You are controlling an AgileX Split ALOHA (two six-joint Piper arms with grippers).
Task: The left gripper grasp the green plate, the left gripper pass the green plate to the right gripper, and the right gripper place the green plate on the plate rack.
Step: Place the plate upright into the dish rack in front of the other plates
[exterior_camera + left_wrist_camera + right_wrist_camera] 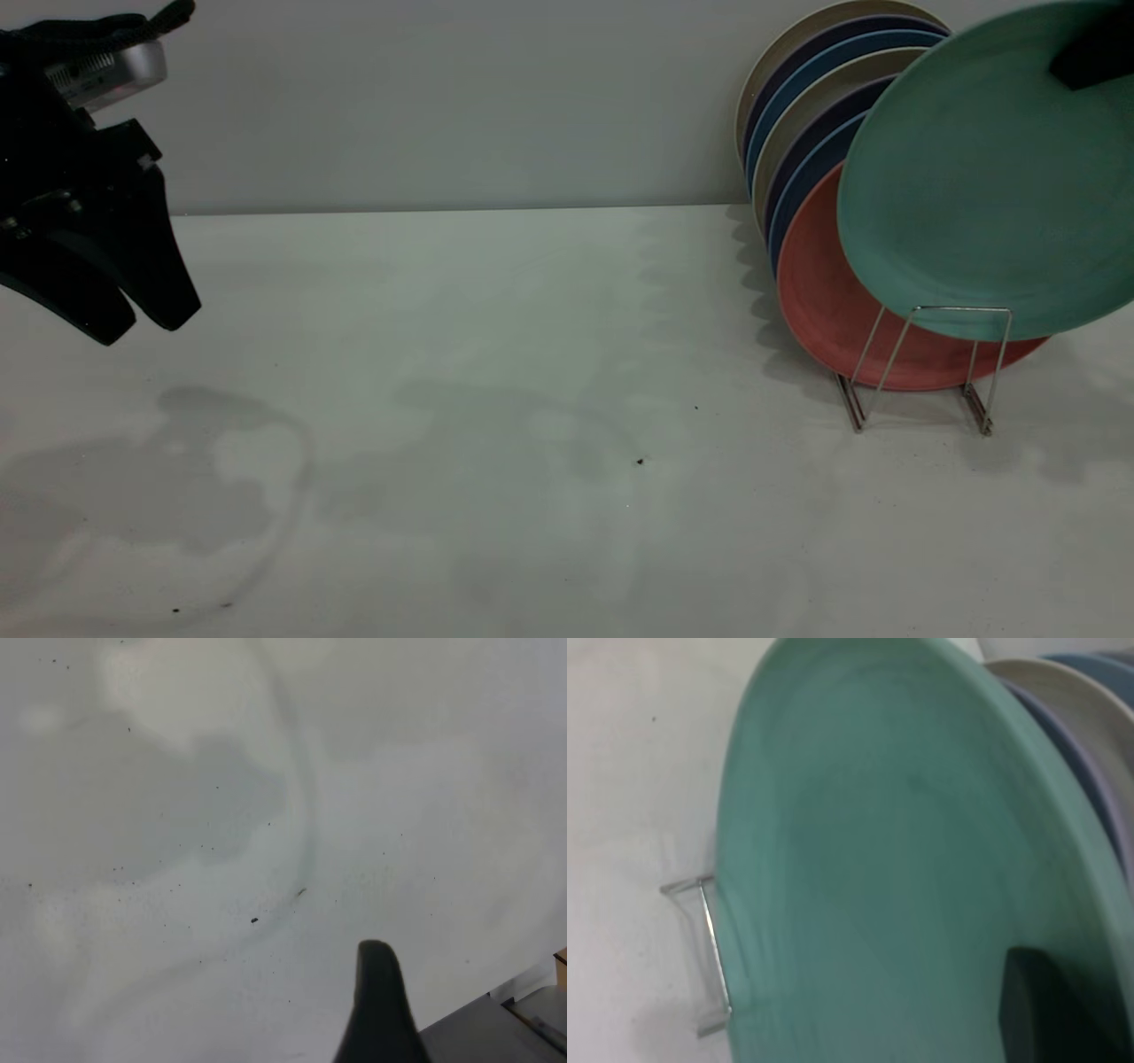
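The green plate (974, 186) hangs tilted at the far right, held by its upper rim in my right gripper (1091, 55), which is shut on it and mostly out of frame. The plate's lower rim sits just behind the front wire loop of the plate rack (941, 309), in front of a salmon-pink plate. In the right wrist view one black finger (1050, 1010) presses on the green plate (886, 859), and a rack wire (713, 948) shows beside its rim. My left gripper (142, 328) hovers empty above the table at the far left, its fingertips wide apart. The left wrist view shows only one finger (379, 1001).
The rack holds a salmon-pink plate (819, 301), and blue (802, 84) and cream (797, 40) plates lean behind it toward the wall. The white table (532, 399) spreads between the arms. Its edge (496, 1028) shows in the left wrist view.
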